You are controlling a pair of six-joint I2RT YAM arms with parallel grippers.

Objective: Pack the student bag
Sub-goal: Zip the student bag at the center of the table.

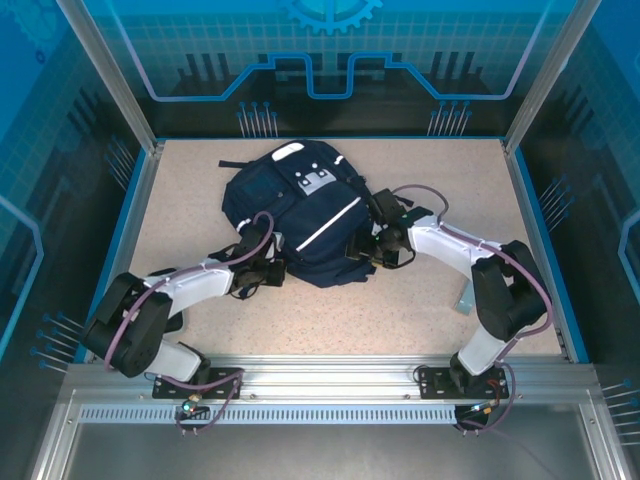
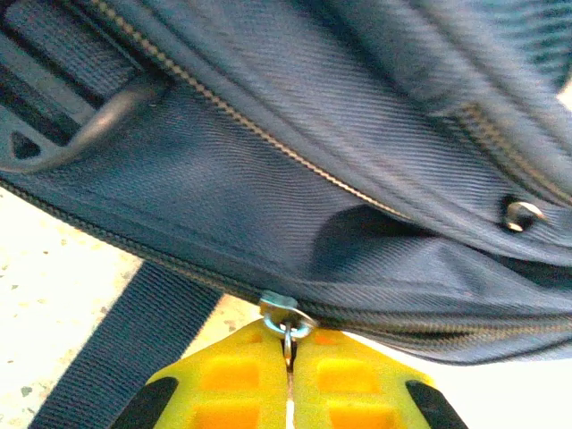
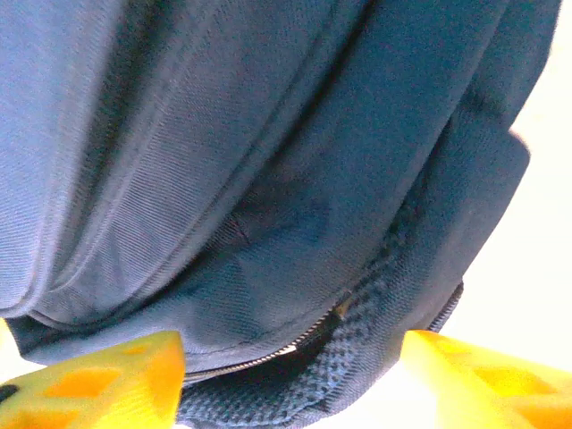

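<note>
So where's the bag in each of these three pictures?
Top view: bag at the middle of the table.
Left wrist: bag across the upper part; left hand shut on its zip pull.
Right wrist: bag across most of the picture, above the open right hand.
Shared landmark: the zip along the bag's edge, in both wrist views.

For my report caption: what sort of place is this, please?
Probably a robot test cell: a speckled table fenced by aluminium posts and blue printed panels, with two robot arms bolted at its edge.
</note>
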